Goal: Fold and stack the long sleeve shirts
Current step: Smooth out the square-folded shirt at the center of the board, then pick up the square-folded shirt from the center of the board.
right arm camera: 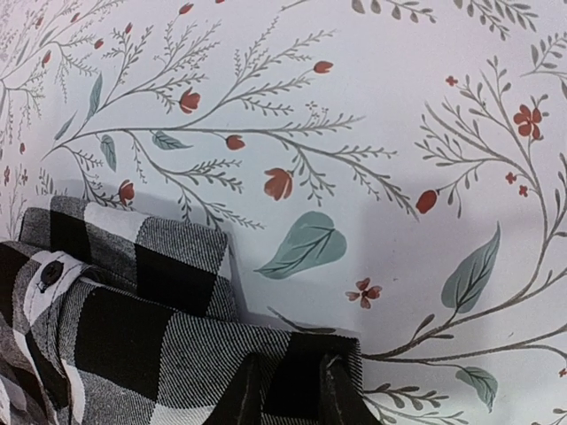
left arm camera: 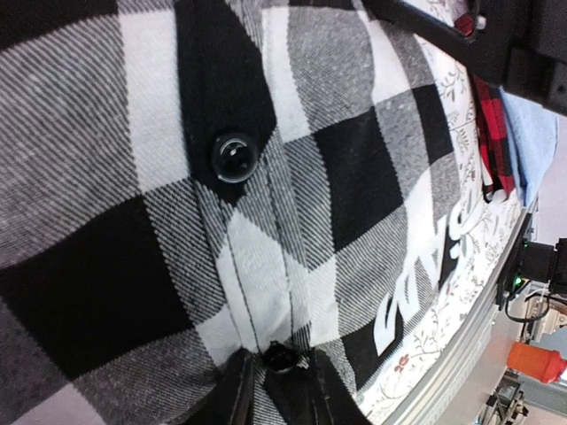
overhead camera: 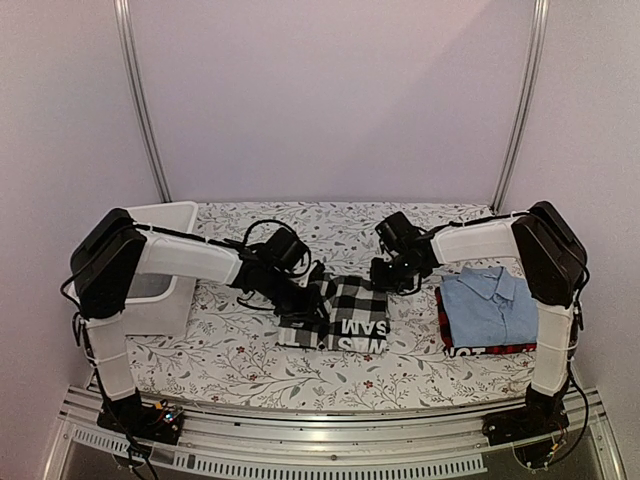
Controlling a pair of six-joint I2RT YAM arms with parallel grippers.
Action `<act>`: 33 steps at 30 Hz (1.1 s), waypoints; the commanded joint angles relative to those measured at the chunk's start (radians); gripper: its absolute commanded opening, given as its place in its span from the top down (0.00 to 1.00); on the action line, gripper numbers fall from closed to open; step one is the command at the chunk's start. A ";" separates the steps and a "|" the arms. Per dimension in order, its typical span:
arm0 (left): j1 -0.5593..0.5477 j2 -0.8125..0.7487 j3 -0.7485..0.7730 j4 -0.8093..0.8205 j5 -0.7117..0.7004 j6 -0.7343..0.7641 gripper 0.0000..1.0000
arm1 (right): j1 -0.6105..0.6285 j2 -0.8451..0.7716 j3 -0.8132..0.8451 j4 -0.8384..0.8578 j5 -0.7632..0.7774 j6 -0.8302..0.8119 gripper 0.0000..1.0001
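While the checked shirt [overhead camera: 352,315] lies at the middle of the worktop [overhead camera: 230,355], its button strip is right below the left pincer [left arm camera: 275,376], the arm reaching low. The far right corner is within reach of the right pincer [right arm camera: 285,381], elbow bent, probably for a fold. At right, the blue shirt [overhead camera: 488,303] is stacked on the red-and-black shirt [overhead camera: 490,349].

Shirts and a tub on the table [overhead camera: 250,365]
Checked shirt [overhead camera: 345,318] lies in the middle, with the tub [overhead camera: 165,215] to its left. On the right, the collared shirt [overhead camera: 490,305] lies on top of the third shirt [overhead camera: 490,350]. Left gripper [overhead camera: 305,305] is over the checked shirt's middle, right gripper [overhead camera: 385,280] at its back right corner.
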 commanded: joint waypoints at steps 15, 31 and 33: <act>0.233 -0.243 -0.221 0.016 0.026 0.037 0.68 | 0.235 -0.287 -0.191 -0.072 0.066 0.120 0.76; 0.257 -0.129 -0.247 0.082 0.035 0.024 0.62 | 0.239 -0.375 -0.346 0.000 0.041 0.194 0.75; 0.262 -0.121 -0.258 0.099 0.045 0.022 0.60 | 0.239 -0.392 -0.345 -0.003 0.051 0.191 0.72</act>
